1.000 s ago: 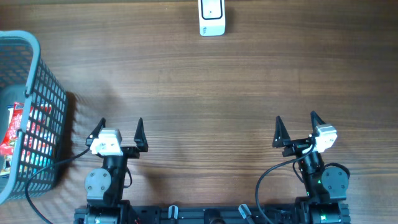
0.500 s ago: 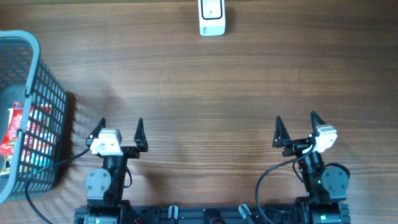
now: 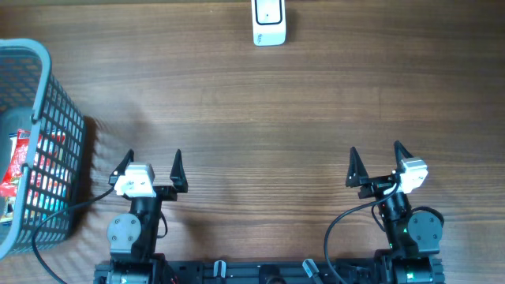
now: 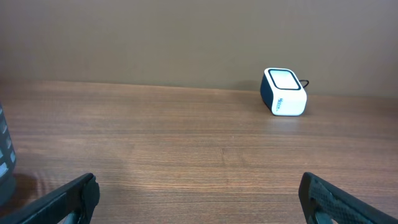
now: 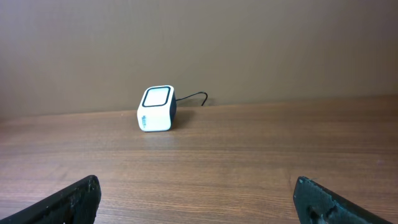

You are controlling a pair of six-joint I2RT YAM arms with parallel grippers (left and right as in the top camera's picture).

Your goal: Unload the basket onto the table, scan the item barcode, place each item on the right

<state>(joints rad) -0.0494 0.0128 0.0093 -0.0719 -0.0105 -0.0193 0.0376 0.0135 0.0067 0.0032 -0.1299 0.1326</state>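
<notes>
A white barcode scanner (image 3: 269, 22) with a dark side stands at the far middle edge of the wooden table, also seen as the scanner (image 4: 284, 92) in the left wrist view and the scanner (image 5: 157, 108) in the right wrist view. A red packaged item (image 3: 30, 170) lies inside the grey basket (image 3: 59, 102) at the left edge. My left gripper (image 3: 152, 166) rests open at the near left, nothing between its fingers. At the near right my right gripper (image 3: 376, 162) is open and empty too. Both grippers sit far from the scanner and the item.
The grey mesh basket takes up the left edge, close to the left of my left gripper; its corner (image 4: 5, 162) shows in the left wrist view. A thin cable (image 5: 193, 97) runs from the scanner's back. Bare wood lies between grippers and scanner.
</notes>
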